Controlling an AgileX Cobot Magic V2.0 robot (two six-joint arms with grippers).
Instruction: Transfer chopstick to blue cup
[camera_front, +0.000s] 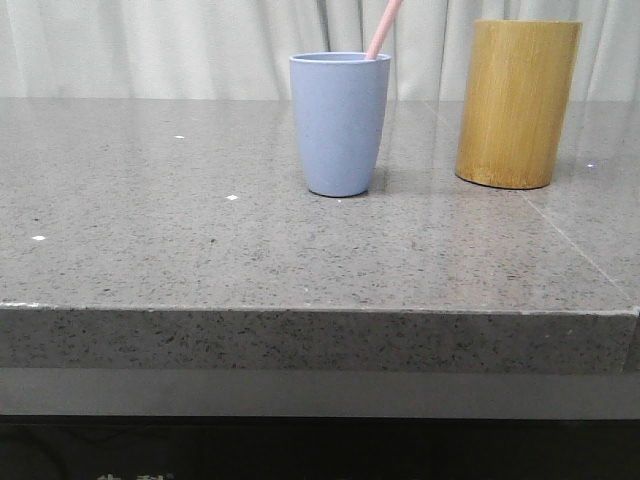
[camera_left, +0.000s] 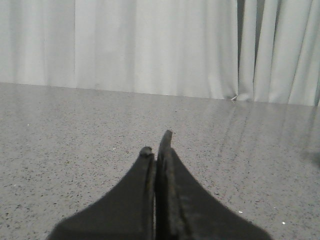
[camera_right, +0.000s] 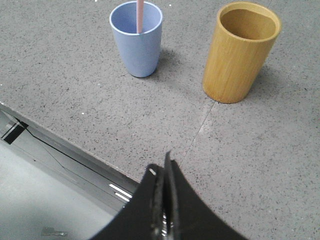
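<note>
A pale pink chopstick (camera_front: 384, 28) stands inside the blue cup (camera_front: 340, 125) on the grey speckled table (camera_front: 200, 250), its upper end leaning toward the right of the front view and running out of the top of that picture. Only one pink stick can be made out; whether a second lies behind it cannot be told. To the cup's right, well apart from it, stands a bamboo holder (camera_front: 517, 103), which looks empty in the right wrist view. Neither arm shows in the front view. The left gripper (camera_left: 156, 150) hangs low over bare table facing the white curtain (camera_left: 150, 45), its jaws pressed together with nothing between them. The right gripper (camera_right: 161, 167) sits above the table's near edge, looking down on both containers, its jaws likewise closed flat and holding nothing. Judged from how things lie, the transfer appears done or nearly so: the stick is in the cup and both arms are clear of it. What remains would be a check that no chopstick is left elsewhere; if one is, the nearer arm would need to open its jaws before reaching for it.
</note>
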